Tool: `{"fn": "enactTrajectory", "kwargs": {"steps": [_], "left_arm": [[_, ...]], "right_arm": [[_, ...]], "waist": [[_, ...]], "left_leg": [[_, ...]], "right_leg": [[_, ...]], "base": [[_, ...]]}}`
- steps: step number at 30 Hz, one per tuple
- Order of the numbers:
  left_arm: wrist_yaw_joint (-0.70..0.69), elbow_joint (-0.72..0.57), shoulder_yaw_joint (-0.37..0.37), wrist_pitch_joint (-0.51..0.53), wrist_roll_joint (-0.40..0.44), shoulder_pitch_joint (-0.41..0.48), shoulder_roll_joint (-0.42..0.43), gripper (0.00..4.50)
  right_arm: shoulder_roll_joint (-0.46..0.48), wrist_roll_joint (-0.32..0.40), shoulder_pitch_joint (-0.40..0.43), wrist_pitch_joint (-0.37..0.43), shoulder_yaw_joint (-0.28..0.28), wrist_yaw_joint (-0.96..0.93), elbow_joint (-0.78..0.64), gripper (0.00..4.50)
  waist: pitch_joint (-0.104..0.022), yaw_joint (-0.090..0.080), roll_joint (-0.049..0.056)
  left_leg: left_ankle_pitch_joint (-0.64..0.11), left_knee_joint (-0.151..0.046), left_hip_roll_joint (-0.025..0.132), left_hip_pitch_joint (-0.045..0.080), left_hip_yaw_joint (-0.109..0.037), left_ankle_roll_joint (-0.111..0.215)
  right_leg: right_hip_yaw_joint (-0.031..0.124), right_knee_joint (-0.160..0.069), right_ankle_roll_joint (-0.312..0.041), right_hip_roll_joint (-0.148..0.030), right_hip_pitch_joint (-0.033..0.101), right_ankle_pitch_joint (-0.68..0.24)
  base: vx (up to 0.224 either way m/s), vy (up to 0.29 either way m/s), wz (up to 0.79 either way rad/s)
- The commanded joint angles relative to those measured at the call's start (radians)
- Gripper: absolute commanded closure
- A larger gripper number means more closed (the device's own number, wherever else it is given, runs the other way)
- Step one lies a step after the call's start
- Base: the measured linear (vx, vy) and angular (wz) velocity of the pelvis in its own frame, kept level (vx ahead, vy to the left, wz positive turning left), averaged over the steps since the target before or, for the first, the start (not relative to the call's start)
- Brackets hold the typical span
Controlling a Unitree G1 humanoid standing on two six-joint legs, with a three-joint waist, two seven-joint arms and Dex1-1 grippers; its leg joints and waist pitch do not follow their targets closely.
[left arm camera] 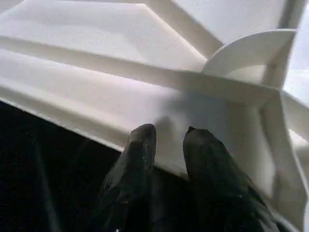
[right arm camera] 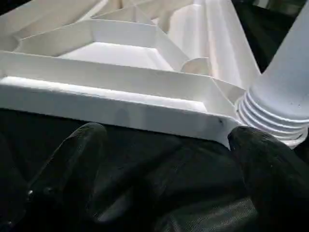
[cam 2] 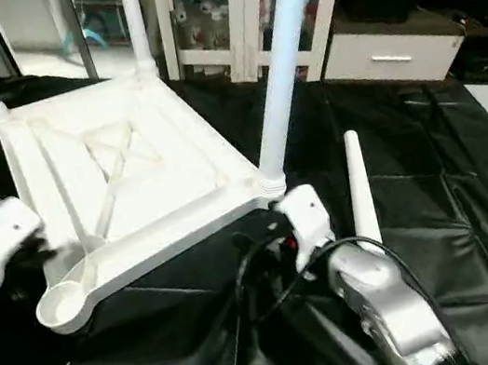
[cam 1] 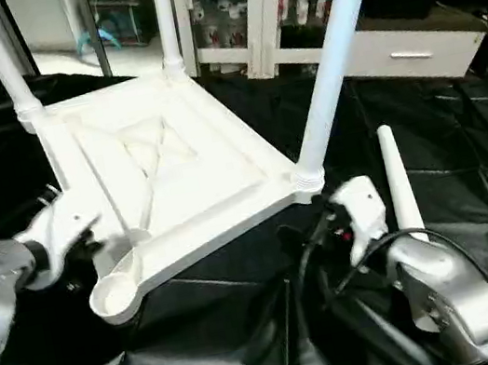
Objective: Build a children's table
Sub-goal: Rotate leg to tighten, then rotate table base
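White top upside down w/ 3 legs upright in sockets; 4th leg lies loose beside right pincer.

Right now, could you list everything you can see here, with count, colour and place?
table top: one, white, lying ribbed side up on the black cover
fitted legs: three, white, standing up in the corner sockets
loose leg: one, white, lying on the cover to the right of the top
empty socket: one, white, nearest corner
black cover: one, black, under everything
cabinet: one, white, glass doors, behind
left end effector: black fingers narrowly apart at the top's edge
right end effector: black fingers wide apart, near the top's edge
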Motion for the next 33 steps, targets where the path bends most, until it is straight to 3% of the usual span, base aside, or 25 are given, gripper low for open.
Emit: {"fn": "enactTrajectory", "kwargs": {"steps": [1, 7, 13, 15, 16, 19, 23, 30, 31, 33], "left_arm": [[0.028, 0.019, 0.014, 0.004, 0.018, 0.019, 0.013, 3.22], [0.053, 0.013, 0.105, 0.047, -0.011, 0.005, 0.042, 3.22], [0.087, 0.034, 0.12, 0.044, 0.017, 0.029, 0.083, 3.22], [0.093, 0.032, 0.126, 0.048, 0.018, 0.031, 0.083, 3.22], [0.099, 0.033, 0.127, 0.053, 0.024, 0.033, 0.086, 3.22], [0.091, 0.034, 0.095, 0.055, 0.028, 0.048, 0.08, 3.22], [0.086, 0.03, 0.012, 0.059, 0.024, 0.053, 0.0, 3.22], [0.09, 0.0, -0.049, 0.068, 0.004, 0.023, -0.103, 3.22], [0.088, -0.009, -0.06, 0.075, -0.001, 0.014, -0.12, 3.22], [0.088, -0.006, -0.095, 0.071, 0.003, -0.015, -0.16, 3.22]], "right_arm": [[-0.001, -0.007, -0.022, 0.009, -0.007, -0.009, 0.001, 0.13], [-0.012, 0.011, -0.015, 0.019, -0.023, 0.009, -0.005, 0.13], [-0.037, 0.056, -0.018, 0.015, 0.016, 0.13, -0.024, 0.13], [-0.044, 0.064, -0.018, 0.017, 0.023, 0.15, -0.03, 0.13], [-0.055, 0.069, -0.019, 0.026, 0.035, 0.173, -0.033, 0.13], [-0.058, 0.012, -0.044, 0.026, 0.06, 0.149, 0.04, 0.13], [0.01, -0.082, -0.135, -0.018, 0.034, -0.019, 0.235, 0.13], [0.037, -0.072, -0.188, -0.032, 0.028, -0.044, 0.266, 0.13], [0.037, -0.073, -0.187, -0.033, 0.028, -0.04, 0.26, 0.13], [0.034, -0.072, -0.18, -0.037, 0.021, -0.029, 0.245, 0.13]], "waist": [[-0.048, -0.003, 0.023], [-0.051, -0.01, 0.015], [-0.048, -0.013, 0.007], [-0.047, -0.011, 0.009], [-0.048, -0.011, 0.004], [-0.046, -0.005, 0.004], [-0.047, -0.005, 0.003], [-0.051, 0.007, 0.002], [-0.052, 0.011, 0.013], [-0.053, 0.016, 0.011]], "left_leg": [[-0.284, -0.088, 0.039, 0.012, -0.018, -0.043], [-0.238, -0.086, 0.038, 0.01, -0.017, -0.04], [-0.273, -0.088, 0.041, 0.011, -0.019, -0.036], [-0.283, -0.088, 0.042, 0.013, -0.019, -0.035], [-0.286, -0.088, 0.043, 0.013, -0.019, -0.034], [-0.281, -0.089, 0.042, 0.014, -0.02, -0.039], [-0.296, -0.09, 0.041, 0.017, -0.019, -0.066], [-0.28, -0.087, 0.04, 0.019, -0.017, -0.067], [-0.277, -0.087, 0.04, 0.02, -0.018, -0.07], [-0.272, -0.085, 0.04, 0.022, -0.014, -0.072]], "right_leg": [[0.055, -0.072, -0.158, -0.07, 0.025, -0.238], [0.053, -0.063, -0.168, -0.066, 0.029, -0.166], [0.053, -0.067, -0.17, -0.068, 0.028, -0.192], [0.053, -0.067, -0.172, -0.068, 0.027, -0.193], [0.053, -0.068, -0.173, -0.068, 0.027, -0.195], [0.053, -0.067, -0.174, -0.069, 0.025, -0.195], [0.054, -0.069, -0.182, -0.073, 0.02, -0.225], [0.053, -0.065, -0.168, -0.07, 0.024, -0.176], [0.053, -0.062, -0.168, -0.069, 0.025, -0.162], [0.052, -0.063, -0.172, -0.067, 0.025, -0.141]], "base": [[0.0, 0.0, 0.0], [0.0, 0.0, 0.0], [0.0, 0.0, 0.0], [0.0, 0.0, 0.0], [0.0, 0.0, 0.0], [0.0, 0.0, 0.0], [0.0, 0.0, 0.0], [0.0, 0.0, 0.0], [0.0, 0.0, 0.0], [0.0, 0.0, 0.0]]}}
